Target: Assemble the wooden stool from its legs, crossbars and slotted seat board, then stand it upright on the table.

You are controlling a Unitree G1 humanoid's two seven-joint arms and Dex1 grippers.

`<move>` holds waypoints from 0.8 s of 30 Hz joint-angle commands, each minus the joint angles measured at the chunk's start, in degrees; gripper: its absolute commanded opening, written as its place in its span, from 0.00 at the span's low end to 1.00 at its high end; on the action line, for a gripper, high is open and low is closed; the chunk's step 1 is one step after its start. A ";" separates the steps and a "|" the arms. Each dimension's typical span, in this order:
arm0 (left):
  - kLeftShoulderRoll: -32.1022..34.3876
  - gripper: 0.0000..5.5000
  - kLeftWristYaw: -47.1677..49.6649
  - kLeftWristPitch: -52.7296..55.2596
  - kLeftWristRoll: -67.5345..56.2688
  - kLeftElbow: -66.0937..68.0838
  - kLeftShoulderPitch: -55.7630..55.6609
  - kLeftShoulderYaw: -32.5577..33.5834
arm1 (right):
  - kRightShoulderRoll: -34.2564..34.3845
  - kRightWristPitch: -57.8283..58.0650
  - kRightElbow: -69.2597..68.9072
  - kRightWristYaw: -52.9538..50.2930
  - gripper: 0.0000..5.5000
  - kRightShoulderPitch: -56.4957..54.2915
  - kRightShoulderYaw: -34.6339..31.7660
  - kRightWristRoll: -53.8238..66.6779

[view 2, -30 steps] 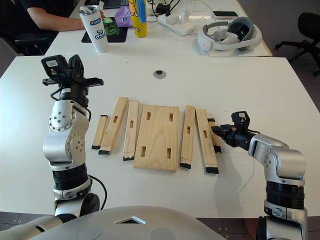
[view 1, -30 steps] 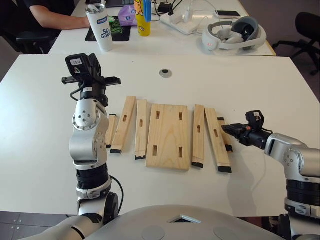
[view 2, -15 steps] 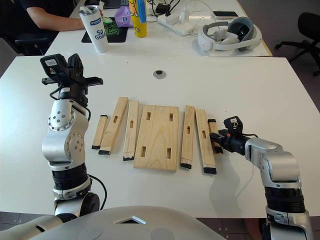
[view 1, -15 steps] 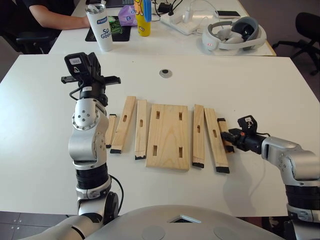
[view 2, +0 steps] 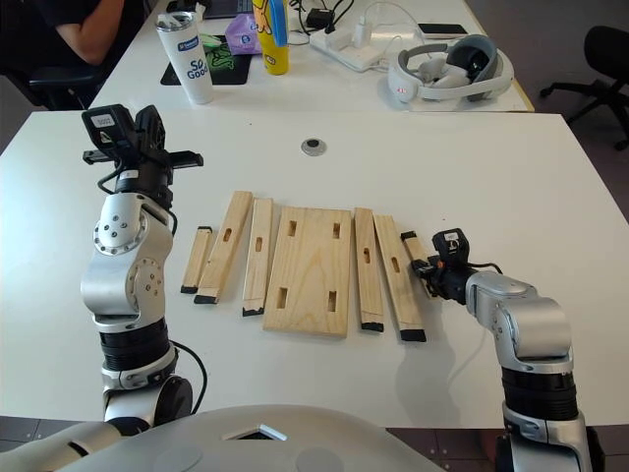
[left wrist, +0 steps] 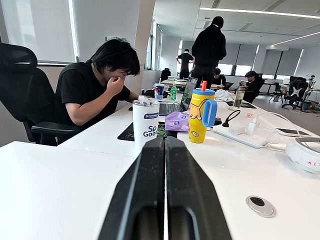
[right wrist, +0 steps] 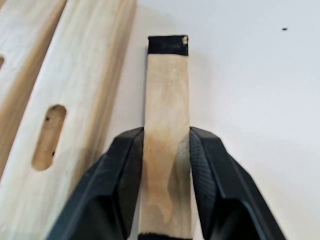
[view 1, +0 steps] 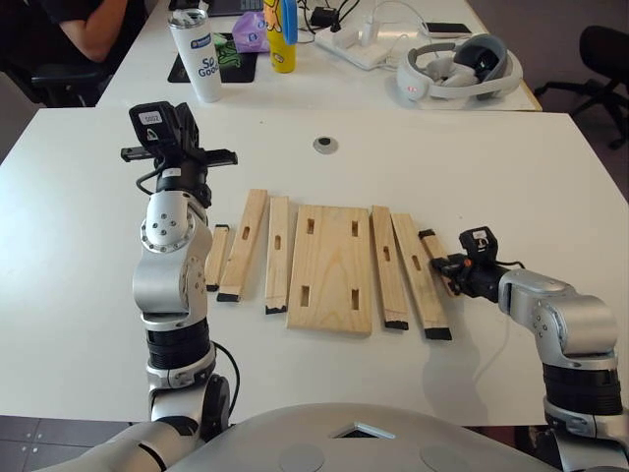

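Note:
The slotted seat board [view 1: 332, 265] lies flat at mid-table. On its left lie two slotted legs [view 1: 244, 243] [view 1: 277, 251] and a short crossbar [view 1: 217, 258]. On its right lie two more legs [view 1: 387, 264] [view 1: 421, 273] and a second short crossbar [view 1: 432, 246]. My right gripper [view 1: 445, 264] sits low on the table at that right crossbar [right wrist: 167, 95]. Its fingers [right wrist: 122, 165] press on both long sides of the bar, shut on it. My left gripper [view 1: 178, 153] is held high over the table's left part, away from the wood. Its fingers [left wrist: 150, 190] are shut on nothing.
A round grommet [view 1: 324, 145] is set in the table beyond the parts. On the back table stand a white tumbler [view 1: 194, 54], a yellow bottle [view 1: 283, 34], a power strip [view 1: 356, 44] and a headset [view 1: 457, 67]. A person sits there at the left.
My right gripper slid left along the table and closed around the right crossbar. That crossbar and the two right legs shifted left, nearer the seat board. The left arm stayed put.

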 commanded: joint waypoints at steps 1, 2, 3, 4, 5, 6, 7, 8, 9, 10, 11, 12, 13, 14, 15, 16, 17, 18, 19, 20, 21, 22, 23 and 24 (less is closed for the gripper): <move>0.11 0.00 -0.55 1.02 -0.49 1.24 -1.83 -0.24 | 1.25 -3.37 5.05 -3.03 0.24 0.58 -0.51 -3.31; -0.16 0.00 -0.74 1.17 -1.06 1.51 -1.96 -0.01 | 1.70 -5.65 5.55 -3.29 0.24 -0.43 -1.25 -3.47; -0.64 0.00 -0.85 1.49 -2.01 1.86 -2.11 0.65 | 2.42 -9.44 5.73 -3.51 0.24 -1.74 -2.23 -3.68; -1.30 0.00 -0.84 1.90 -3.45 2.34 -2.26 1.87 | 3.17 -13.32 5.32 -3.12 0.24 -3.14 -2.91 -3.46; -1.52 0.00 -0.94 2.21 -4.47 2.74 -2.38 2.72 | 4.52 -16.20 4.73 -3.02 0.24 -4.59 -4.11 -2.49; -1.28 0.00 -1.29 2.47 -5.13 3.10 -2.52 3.13 | 6.19 -18.61 4.05 -3.40 0.24 -6.24 -5.75 -1.36; -0.92 0.00 -1.91 2.77 -5.84 3.50 -2.79 3.36 | 7.39 -20.56 3.36 -3.31 0.24 -7.64 -6.77 -0.33; -0.55 0.00 -2.97 3.42 -7.03 3.75 -3.18 3.62 | 8.74 -22.82 2.47 -2.82 0.24 -9.22 -7.28 0.90; -0.33 0.00 -3.85 4.07 -8.19 4.06 -3.64 3.87 | 9.60 -24.73 1.62 -2.43 0.24 -10.18 -7.36 1.58; -0.41 0.03 -5.06 5.01 -10.19 4.39 -4.40 4.43 | 10.56 -25.95 0.73 -2.02 0.24 -11.34 -7.07 2.49; -0.81 0.04 -6.35 6.08 -12.93 4.30 -5.16 5.25 | 11.43 -27.06 0.07 -1.36 0.24 -12.64 -6.33 3.37; -0.62 0.06 -7.71 7.11 -14.82 4.25 -5.95 5.38 | 11.99 -27.77 -0.60 -0.89 0.24 -13.40 -5.51 3.87; -0.24 0.08 -8.50 8.09 -16.17 3.89 -6.57 5.43 | 12.43 -28.17 -0.88 -0.61 0.24 -14.09 -4.50 4.05; -0.03 0.12 -9.49 9.55 -18.71 3.21 -7.64 6.01 | 13.24 -28.54 -0.90 -0.52 0.24 -14.73 -3.40 4.27; 0.45 0.14 -9.94 11.05 -20.52 2.66 -8.73 6.52 | 14.02 -28.77 -0.76 -0.39 0.24 -15.19 -2.34 4.39; 0.63 0.17 -10.36 13.05 -23.12 2.28 -10.11 7.33 | 14.65 -29.08 -0.80 -0.03 0.24 -15.33 -0.91 4.26; 0.96 0.19 -10.74 15.22 -25.49 1.80 -11.47 7.85 | 15.31 -29.80 -0.92 0.27 0.24 -15.34 0.56 3.95; 1.31 0.22 -10.99 17.49 -27.57 1.63 -12.82 8.09 | 16.09 -30.30 -1.23 0.27 0.24 -15.26 1.65 3.81; 1.64 0.25 -11.29 19.60 -29.45 1.53 -13.88 8.03 | 16.82 -30.69 -1.59 -0.12 0.24 -15.10 2.30 3.71; 1.92 0.26 -11.25 21.39 -30.73 1.56 -14.69 7.86 | 17.68 -31.11 -1.81 -0.61 0.24 -15.03 2.77 3.65; 1.85 0.28 -11.19 22.94 -32.37 1.42 -15.15 7.95 | 18.33 -31.43 -1.84 -0.81 0.24 -15.07 3.26 3.71; 1.55 0.31 -10.87 24.00 -33.62 1.25 -15.44 8.05 | 18.91 -31.83 -1.77 -0.95 0.24 -15.13 3.77 3.65; 1.33 0.34 -10.47 24.66 -34.52 1.08 -15.66 8.19 | 19.30 -32.16 -1.63 -0.94 0.24 -15.19 4.14 3.55; 1.25 0.37 -10.40 25.45 -35.19 1.30 -15.96 7.72 | 19.49 -32.39 -1.87 -0.97 0.24 -14.89 4.28 3.55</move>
